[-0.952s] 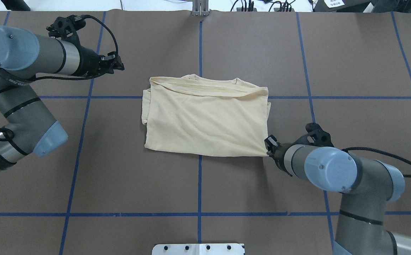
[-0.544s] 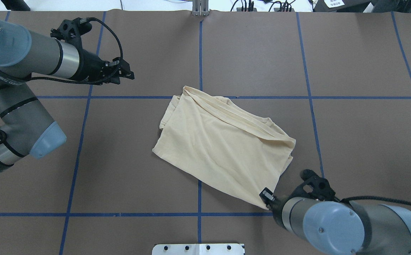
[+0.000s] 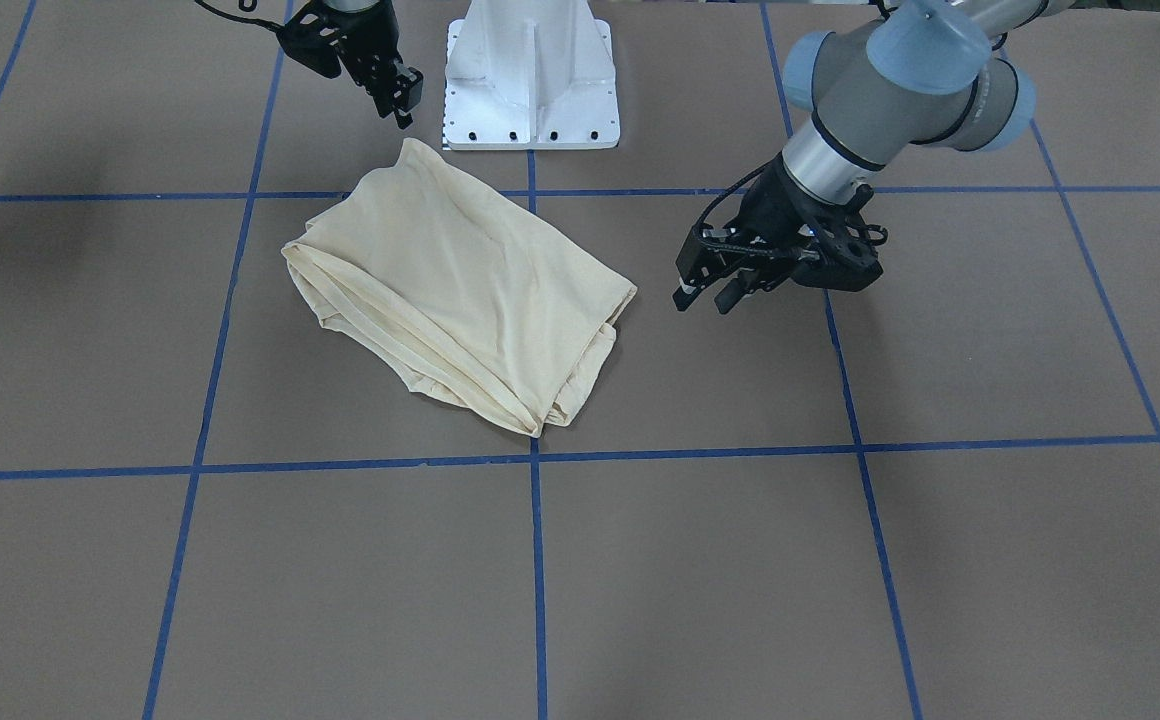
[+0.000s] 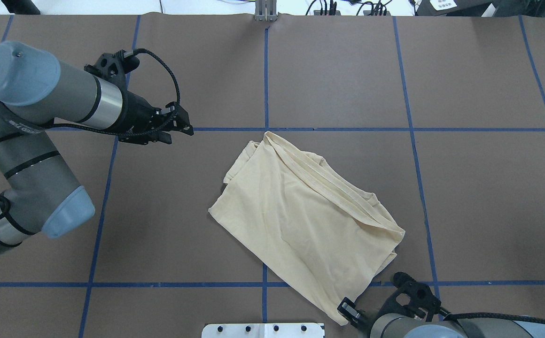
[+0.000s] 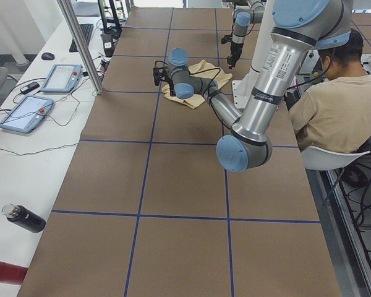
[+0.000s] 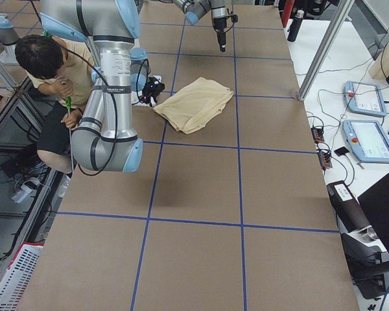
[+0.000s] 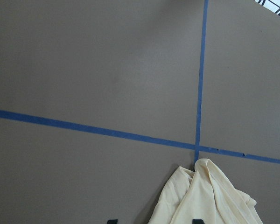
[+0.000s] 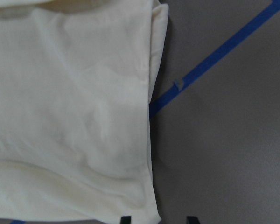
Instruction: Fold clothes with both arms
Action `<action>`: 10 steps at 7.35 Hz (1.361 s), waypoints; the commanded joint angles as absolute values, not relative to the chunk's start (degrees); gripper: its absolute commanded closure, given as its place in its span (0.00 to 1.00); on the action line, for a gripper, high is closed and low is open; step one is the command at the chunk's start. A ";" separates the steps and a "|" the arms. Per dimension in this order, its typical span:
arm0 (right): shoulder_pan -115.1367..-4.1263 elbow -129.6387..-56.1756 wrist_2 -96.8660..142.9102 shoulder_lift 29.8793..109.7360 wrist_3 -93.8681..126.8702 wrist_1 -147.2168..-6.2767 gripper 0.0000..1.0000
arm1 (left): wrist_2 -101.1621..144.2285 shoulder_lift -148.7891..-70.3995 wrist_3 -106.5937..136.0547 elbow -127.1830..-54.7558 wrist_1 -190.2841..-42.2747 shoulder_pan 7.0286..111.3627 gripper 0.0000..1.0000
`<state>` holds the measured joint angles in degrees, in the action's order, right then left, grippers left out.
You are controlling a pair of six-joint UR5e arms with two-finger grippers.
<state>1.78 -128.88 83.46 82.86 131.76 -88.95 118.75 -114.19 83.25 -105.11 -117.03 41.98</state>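
1. Since the earlier overhead frames the T-shirt has slid toward the pedestal base and swung round. It now lies askew instead of square to the blue tape lines. The left arm has also moved the same way, still clear of the cloth.
2. The shirt lies flat on the desk, folded to a rough rectangle with a plain side up, so no print shows. Its nearest corner sits just beside the base, on the robot's right of it. The opposite end lies well out from the base, toward the middle of the desk.
3. The drag by one corner probably serves to turn the shirt so that each arm faces a short end for the next fold.
4. The right pincer hangs just beside the base, over that near corner. Its wrist camera shows the two tips spread, with the cloth edge running between them. It seems to have let go, and nothing is pinched.
5. The right arm is tucked in tight by the base, wrist pointing down.
6. The left pincer is spread too. It sits farther out from the base, on the robot's left, and is clear of the cloth. The left arm reaches out low, its forearm nearly level and aimed at the shirt's far end.
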 commanded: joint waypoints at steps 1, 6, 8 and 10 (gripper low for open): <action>-5.83 -128.94 83.40 82.71 131.75 -89.21 0.00 | 116.47 -114.17 84.11 -107.92 -110.94 36.15 0.39; -31.37 -116.66 98.00 68.57 122.28 -88.42 0.00 | 108.46 -115.22 83.32 -100.73 -109.41 27.16 0.43; -31.82 -115.84 98.00 68.29 121.03 -88.50 0.00 | 108.46 -116.71 83.23 -99.06 -109.60 26.98 0.47; -31.82 -115.32 98.00 68.38 120.94 -88.51 0.00 | 108.46 -116.98 83.14 -98.09 -109.77 26.98 0.47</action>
<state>-31.76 -115.76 97.98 68.41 121.10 -88.50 108.46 -116.70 83.18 -98.80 -109.61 27.01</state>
